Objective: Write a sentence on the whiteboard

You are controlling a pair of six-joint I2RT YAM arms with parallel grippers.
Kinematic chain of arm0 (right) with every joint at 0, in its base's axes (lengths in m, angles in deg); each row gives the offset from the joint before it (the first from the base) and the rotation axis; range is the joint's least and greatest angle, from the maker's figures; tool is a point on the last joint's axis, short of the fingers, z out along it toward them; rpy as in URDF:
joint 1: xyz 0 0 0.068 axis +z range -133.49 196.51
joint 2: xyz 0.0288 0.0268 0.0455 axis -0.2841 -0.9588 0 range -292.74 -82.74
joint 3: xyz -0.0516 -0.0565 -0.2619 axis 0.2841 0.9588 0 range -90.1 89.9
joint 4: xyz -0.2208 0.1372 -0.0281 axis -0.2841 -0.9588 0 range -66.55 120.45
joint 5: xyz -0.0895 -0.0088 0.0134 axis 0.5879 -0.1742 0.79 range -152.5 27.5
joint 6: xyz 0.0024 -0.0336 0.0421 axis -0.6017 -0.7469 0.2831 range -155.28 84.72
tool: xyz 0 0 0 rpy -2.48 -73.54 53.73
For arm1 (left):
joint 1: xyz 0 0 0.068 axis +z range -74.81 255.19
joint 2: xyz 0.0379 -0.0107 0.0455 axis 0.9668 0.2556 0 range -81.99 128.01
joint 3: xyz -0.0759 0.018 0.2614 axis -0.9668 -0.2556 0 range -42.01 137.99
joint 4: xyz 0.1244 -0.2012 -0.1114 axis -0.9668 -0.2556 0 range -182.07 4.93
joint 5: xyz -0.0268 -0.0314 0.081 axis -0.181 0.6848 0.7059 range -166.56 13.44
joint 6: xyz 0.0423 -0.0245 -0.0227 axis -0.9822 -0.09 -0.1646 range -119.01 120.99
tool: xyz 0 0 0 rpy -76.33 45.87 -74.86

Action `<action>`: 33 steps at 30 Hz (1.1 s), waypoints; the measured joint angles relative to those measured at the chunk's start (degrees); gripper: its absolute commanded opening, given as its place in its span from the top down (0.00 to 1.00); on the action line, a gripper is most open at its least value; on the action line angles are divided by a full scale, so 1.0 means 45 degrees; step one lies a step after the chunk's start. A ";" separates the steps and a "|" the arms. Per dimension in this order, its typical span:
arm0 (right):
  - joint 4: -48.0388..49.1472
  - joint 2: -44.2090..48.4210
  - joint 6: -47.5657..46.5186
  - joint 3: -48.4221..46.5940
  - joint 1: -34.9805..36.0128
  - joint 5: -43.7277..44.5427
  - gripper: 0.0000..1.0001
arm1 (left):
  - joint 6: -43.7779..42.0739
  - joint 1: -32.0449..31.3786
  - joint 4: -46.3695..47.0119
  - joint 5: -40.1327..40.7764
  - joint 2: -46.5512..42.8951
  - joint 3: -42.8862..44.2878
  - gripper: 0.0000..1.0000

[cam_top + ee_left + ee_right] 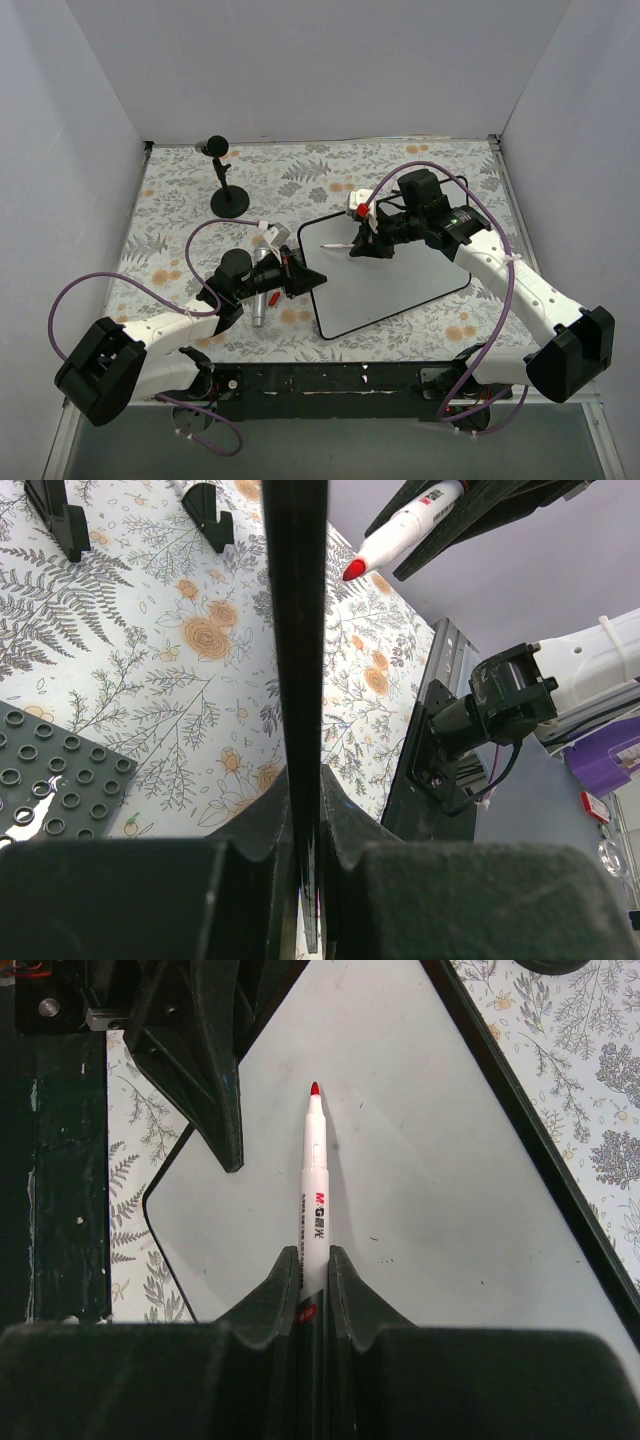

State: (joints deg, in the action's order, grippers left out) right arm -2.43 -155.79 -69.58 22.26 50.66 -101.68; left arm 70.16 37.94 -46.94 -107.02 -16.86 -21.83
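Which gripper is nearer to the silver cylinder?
Left. The left gripper, shut on the whiteboard, is beside the silver cylinder; the right gripper, holding the marker, is over the whiteboard.

**A:** Quick headcount of what's on the worktop point(170, 210), anyone?

**B:** Sure. Two arms, a left arm point(160, 335) and a right arm point(520, 285), and two purple cables point(62, 310). One whiteboard point(400, 270), one red-tipped marker point(314, 1190), one black stand point(228, 195) with a round base.

**A:** Small stuff?

**B:** One silvery tube point(258, 312), one little red bit point(272, 298), one dark studded plate point(60, 780). Plus two black feet point(52, 518) showing in the left wrist view.
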 measured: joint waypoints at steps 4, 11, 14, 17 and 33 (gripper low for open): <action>0.0000 0.0000 -0.0019 0.0010 0.0000 0.0000 0.99 | -0.0024 0.0000 0.0000 -0.0005 0.0000 0.0000 1.00; 0.0000 0.0000 -0.0053 0.0010 0.0000 -0.0010 0.99 | -0.0053 0.0000 0.0000 -0.0005 0.0000 0.0000 1.00; -0.0005 0.0000 -0.0083 0.0010 0.0000 -0.0019 0.99 | -0.0068 0.0000 0.0000 -0.0005 -0.0005 0.0000 1.00; -0.0005 0.0000 -0.0102 0.0010 0.0000 -0.0068 0.99 | -0.0073 0.0000 -0.0005 -0.0005 -0.0005 0.0000 1.00; -0.0029 0.0136 -0.0277 0.0097 0.0000 -0.0345 0.99 | -0.0083 -0.0010 -0.0010 0.0000 -0.0024 0.0000 1.00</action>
State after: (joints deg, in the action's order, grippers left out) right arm -2.56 -155.18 -70.83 22.70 50.66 -103.23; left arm 69.79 37.89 -46.98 -107.02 -16.97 -21.83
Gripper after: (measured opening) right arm 0.156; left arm 0.051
